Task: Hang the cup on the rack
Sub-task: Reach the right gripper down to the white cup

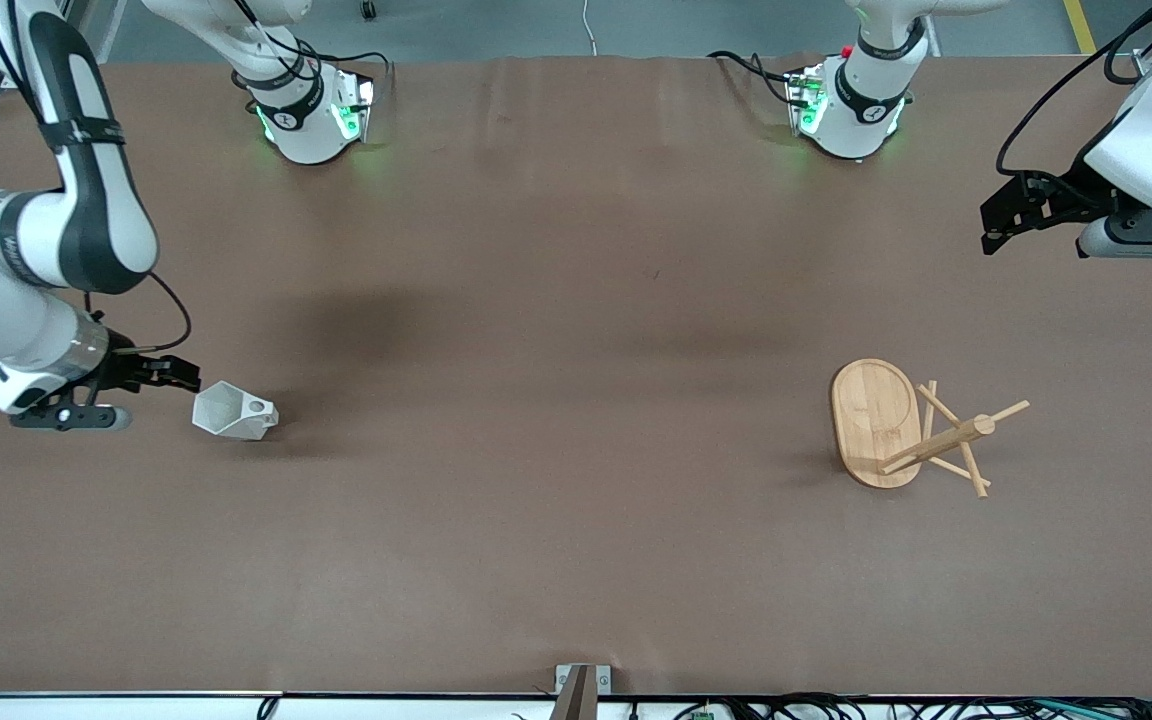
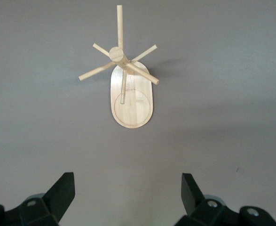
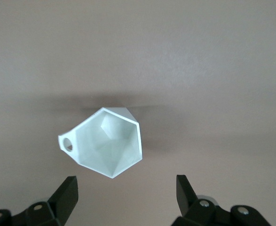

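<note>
A: Which step is running?

B: The approach. The right gripper (image 1: pixel 181 377), fingers spread and empty, is hovering beside the white faceted cup (image 1: pixel 234 411), which is lying at the right arm's end of the table.

A: And the left gripper (image 1: pixel 998 228)?

B: Waiting spread above the bamboo mug tree (image 1: pixel 911 427). Next, the right gripper's fingers need closing on the cup.

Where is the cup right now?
The cup lies on the table toward the right arm's end, just off the open right gripper, with nothing gripping it; the rack stands toward the left arm's end.
</note>
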